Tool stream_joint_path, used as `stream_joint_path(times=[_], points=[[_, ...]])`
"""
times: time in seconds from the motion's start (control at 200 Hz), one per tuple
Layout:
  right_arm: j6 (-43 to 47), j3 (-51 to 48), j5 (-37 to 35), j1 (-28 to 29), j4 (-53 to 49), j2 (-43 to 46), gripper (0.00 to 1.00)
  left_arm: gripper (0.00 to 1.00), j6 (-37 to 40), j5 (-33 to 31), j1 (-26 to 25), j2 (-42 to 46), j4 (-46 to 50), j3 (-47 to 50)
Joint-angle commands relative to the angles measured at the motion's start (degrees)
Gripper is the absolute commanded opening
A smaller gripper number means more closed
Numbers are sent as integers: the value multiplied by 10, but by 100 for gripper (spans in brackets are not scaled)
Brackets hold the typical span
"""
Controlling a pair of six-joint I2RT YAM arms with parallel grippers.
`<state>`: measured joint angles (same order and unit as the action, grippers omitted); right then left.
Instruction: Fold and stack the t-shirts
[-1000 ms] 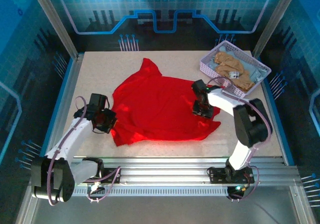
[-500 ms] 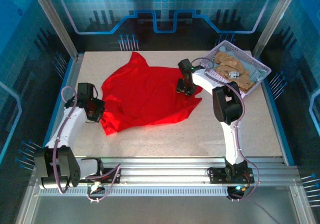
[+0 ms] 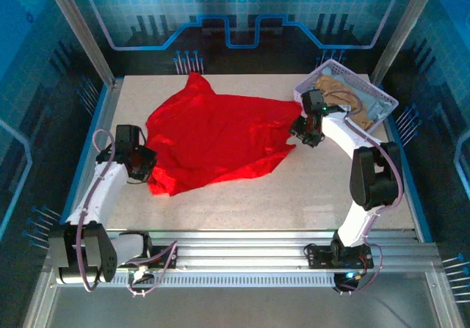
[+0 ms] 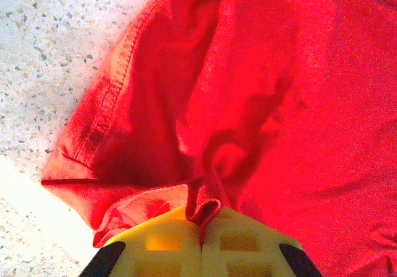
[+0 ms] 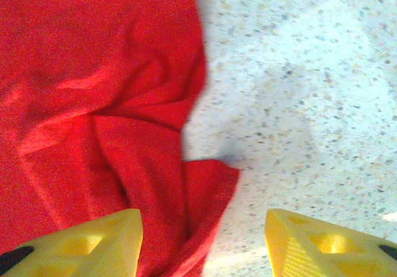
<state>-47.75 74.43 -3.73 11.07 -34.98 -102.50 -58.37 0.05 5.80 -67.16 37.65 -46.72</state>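
Note:
The bright red t-shirt [image 3: 213, 133] lies spread and wrinkled across the back middle of the table, no print showing. My left gripper [image 3: 143, 168] is at its left edge. In the left wrist view that gripper [image 4: 201, 227] is shut on a pinched fold of the red shirt [image 4: 260, 91]. My right gripper [image 3: 303, 133] hangs at the shirt's right corner, beside the basket. In the right wrist view it [image 5: 203, 246] stands open, with a loose corner of the red shirt [image 5: 80, 91] lying between the fingers, untouched. A tan t-shirt [image 3: 339, 93] and a pale blue-grey one [image 3: 374, 110] sit crumpled in the basket.
The lavender lattice basket [image 3: 302, 97] stands at the back right corner, close to my right gripper. Bare speckled table [image 3: 294, 196] stretches in front of the shirt toward the arm bases. A metal frame borders the table.
The right gripper moved right toward the basket and opened, letting go of the shirt's corner. The shirt now lies wider toward the right. The left gripper has kept its hold.

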Motion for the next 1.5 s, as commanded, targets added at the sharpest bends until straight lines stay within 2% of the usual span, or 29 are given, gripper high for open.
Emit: stream_joint_path(times=[0.0, 0.085, 0.23, 0.41, 0.48, 0.57, 0.615, 0.8, 0.92, 1.055, 1.16, 1.341, 1.416, 1.491], points=[[-26, -23, 42, -1, 45, -35, 56, 0, -1, 12, -4, 11, 14, 7], [-37, -4, 53, -4, 48, -66, 55, 0, -1, 14, -4, 11, 15, 5], [-62, 20, 53, -10, 17, -108, 42, 0, -2, 14, -4, 17, 19, 3], [-90, -12, 44, -10, 27, -93, 36, 0, -2, 16, -4, 25, 24, 6], [-96, -22, 48, -10, 45, -92, 27, 0, -3, 19, -4, 27, 24, 8], [-102, -16, 41, -10, 46, -92, 7, 0, -4, 22, -5, 29, 24, 10], [-105, -12, 25, -8, 36, -80, 0, 0, -3, 25, -5, 30, 26, 11], [-84, 47, -78, -5, -91, -3, 0, 0, -17, 48, -10, 37, 20, 24], [-70, 58, -101, -7, -172, 27, 0, 0, -30, 67, -22, 44, 18, 36], [-55, -26, -100, -14, -156, 83, 0, 0, -49, 93, -42, 60, 28, 53], [-47, -92, -76, -33, -131, 91, 0, 0, -70, 112, -67, 78, 41, 78], [-10, -117, -112, -44, -119, 71, 0, 0, -92, 217, -117, 82, 16, 137], [4, -110, -125, -49, -120, 64, 0, 17, -75, 253, -133, 94, 17, 134], [12, -98, -135, -52, -124, 57, 0, 29, -43, 229, -135, 125, 94, 100]])
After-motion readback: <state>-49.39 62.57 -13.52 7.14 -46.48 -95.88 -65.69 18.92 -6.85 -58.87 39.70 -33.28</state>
